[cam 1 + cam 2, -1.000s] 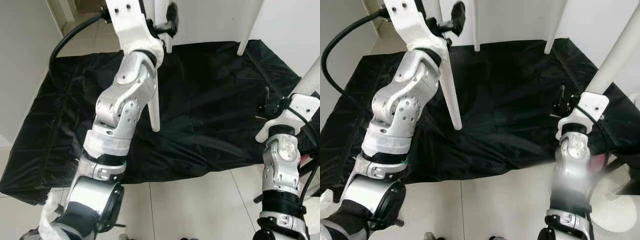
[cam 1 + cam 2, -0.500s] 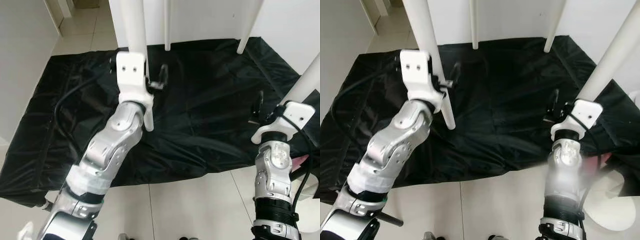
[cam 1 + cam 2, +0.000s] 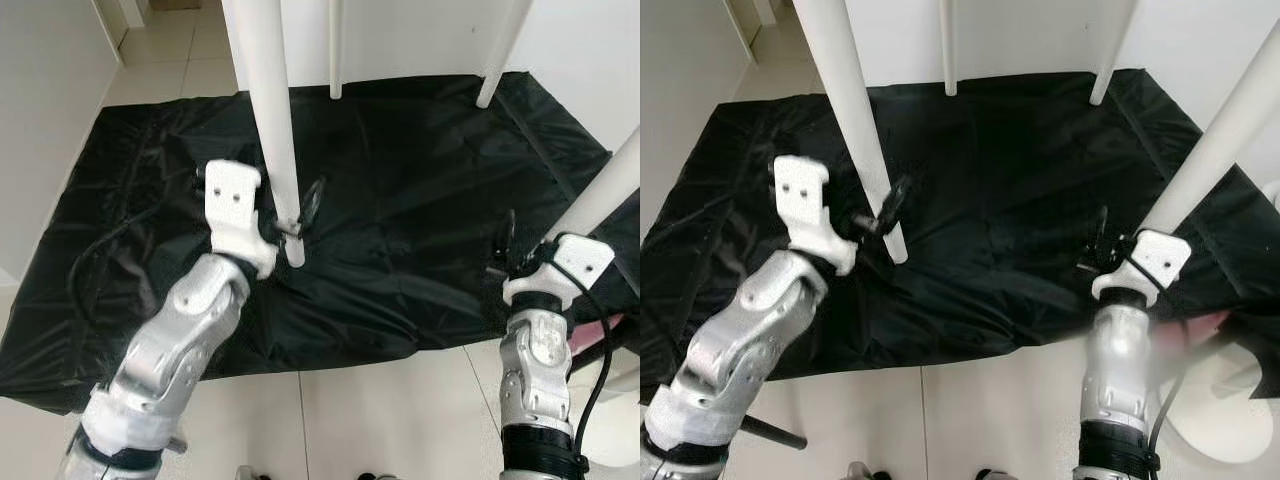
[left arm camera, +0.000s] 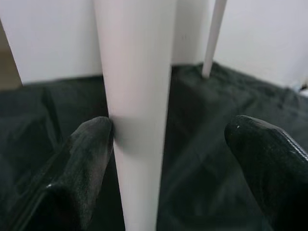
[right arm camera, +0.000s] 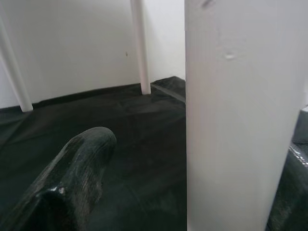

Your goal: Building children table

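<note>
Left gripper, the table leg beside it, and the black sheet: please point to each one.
left gripper (image 4: 168, 139): left wrist view, midway between its fingertips.
table leg (image 3: 272, 120): left eye view, mid shaft.
black sheet (image 3: 420, 180): left eye view, bare middle area.

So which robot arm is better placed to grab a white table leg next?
Probably the left. The left gripper is open around the near left table leg, one finger touching it. The right gripper's grip is unclear.

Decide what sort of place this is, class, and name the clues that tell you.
Probably a room in a home, used as a furniture-assembly spot: pale floor tiles, white walls, and a black sheet spread under the white table legs. The left gripper brackets one leg.
</note>
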{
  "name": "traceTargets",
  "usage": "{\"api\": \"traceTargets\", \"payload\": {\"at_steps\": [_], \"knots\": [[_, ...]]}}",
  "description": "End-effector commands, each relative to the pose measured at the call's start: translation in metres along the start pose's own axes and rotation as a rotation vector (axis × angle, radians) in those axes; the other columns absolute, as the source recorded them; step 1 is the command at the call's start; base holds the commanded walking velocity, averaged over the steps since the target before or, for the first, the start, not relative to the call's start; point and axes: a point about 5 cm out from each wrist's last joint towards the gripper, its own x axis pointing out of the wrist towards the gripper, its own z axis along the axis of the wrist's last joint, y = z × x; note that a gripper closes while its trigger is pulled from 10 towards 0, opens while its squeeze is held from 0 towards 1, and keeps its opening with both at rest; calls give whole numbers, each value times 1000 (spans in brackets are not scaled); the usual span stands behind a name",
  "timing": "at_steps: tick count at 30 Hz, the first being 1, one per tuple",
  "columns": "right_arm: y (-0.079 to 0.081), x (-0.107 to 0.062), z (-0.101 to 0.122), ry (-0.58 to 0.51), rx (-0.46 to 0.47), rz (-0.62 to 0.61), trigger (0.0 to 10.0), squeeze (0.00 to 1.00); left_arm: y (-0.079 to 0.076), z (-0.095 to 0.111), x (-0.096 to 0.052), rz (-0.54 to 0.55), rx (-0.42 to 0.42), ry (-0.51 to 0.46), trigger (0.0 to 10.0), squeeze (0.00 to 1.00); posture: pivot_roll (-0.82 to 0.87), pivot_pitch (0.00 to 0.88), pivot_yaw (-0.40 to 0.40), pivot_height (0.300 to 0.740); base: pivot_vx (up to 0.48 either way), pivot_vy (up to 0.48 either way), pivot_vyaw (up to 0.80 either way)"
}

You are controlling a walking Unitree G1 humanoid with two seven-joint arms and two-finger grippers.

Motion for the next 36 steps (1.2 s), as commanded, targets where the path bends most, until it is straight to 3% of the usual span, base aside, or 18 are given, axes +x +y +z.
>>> {"api": "traceTargets", "payload": {"at_steps": [1, 13, 31, 36], "knots": [[5, -6, -6, 31, 17, 25, 10000, 0, -11, -2, -4, -155, 14, 9, 10000, 0, 8, 121, 42, 740, 0, 0, 0], [6, -14, -7, 38, 18, 35, 10000, 0, -10, -18, -20, -159, 38, 64, 10000, 0, 7, 108, 42, 740, 0, 0, 0], [22, -44, -13, 62, -6, 135, 10000, 0, -17, -47, -44, -215, 91, 144, 10000, 0, 13, 94, 31, 740, 0, 0, 0], [24, -61, -14, 60, -58, 158, 10000, 0, -17, -66, -53, -225, 164, 192, 10000, 0, 7, 84, 34, 740, 0, 0, 0]]}}
